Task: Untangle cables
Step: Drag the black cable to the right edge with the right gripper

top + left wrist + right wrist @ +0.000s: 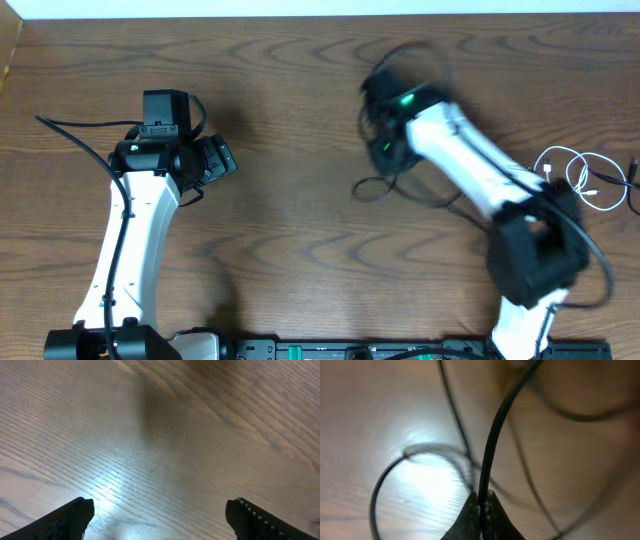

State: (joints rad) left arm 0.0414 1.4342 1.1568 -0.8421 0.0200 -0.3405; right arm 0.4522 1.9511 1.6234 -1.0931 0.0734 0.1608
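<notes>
On the overhead view your left arm (135,235) lay over the nine o'clock side of the table (290,230), and your left gripper (222,160) pointed toward three o'clock above bare wood. From the left wrist camera its fingers (75,517) stood spread wide, one at seven o'clock of the picture and the other at five o'clock. Only wood grain and a bright patch of glare showed between them.

Past the middle, your right arm (470,165) stretched from five o'clock of the table up toward one o'clock, and its far end was blurred. Your right gripper (481,505) had its fingertips pressed together on a black cable (492,435). That cable rose from the pinch toward twelve o'clock and bent off to one o'clock at the top of the wrist picture. Behind it, thinner black cords (385,480) looped over the wood. One curl sat at nine o'clock of the pinch and others were smeared at three o'clock, so you could not tell where they crossed. On the overhead view one of them lay on the table at six o'clock of the gripper.

Farthest right, at three o'clock of the table, the white cable (575,165) lay in loose loops just beside the right arm's dark lower joint. A black strand (634,185) showed next to it at the frame edge.
</notes>
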